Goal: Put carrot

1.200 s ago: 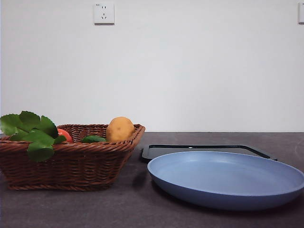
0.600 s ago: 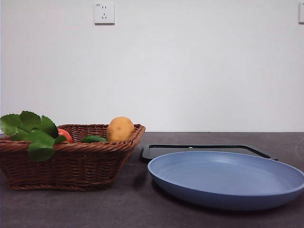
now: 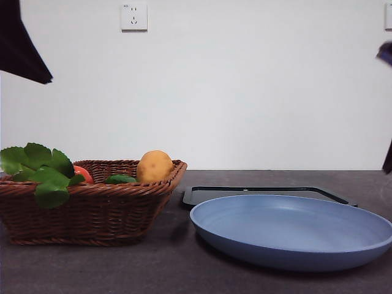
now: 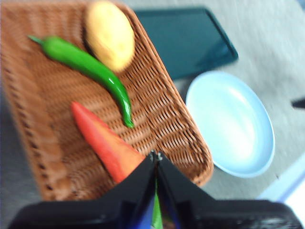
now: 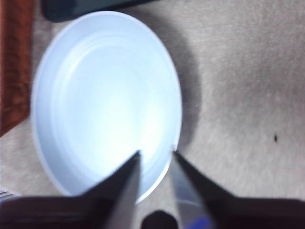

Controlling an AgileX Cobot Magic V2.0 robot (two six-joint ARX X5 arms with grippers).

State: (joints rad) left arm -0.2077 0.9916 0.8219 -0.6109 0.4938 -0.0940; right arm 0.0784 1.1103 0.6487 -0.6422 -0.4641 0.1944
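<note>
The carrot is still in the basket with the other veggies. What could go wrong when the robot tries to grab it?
The carrot lies in the basket right beside the green pepper, so the left gripper, jaws shut above it, might nudge or pinch the pepper too. The leaves hang over the basket's rim and could snag as it lifts. The plate is shallow, so a dropped carrot might roll off.

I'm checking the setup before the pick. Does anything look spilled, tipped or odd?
Nothing stands out: the carrot, pepper and potato lie in the basket; the blue plate sits flat.
</note>
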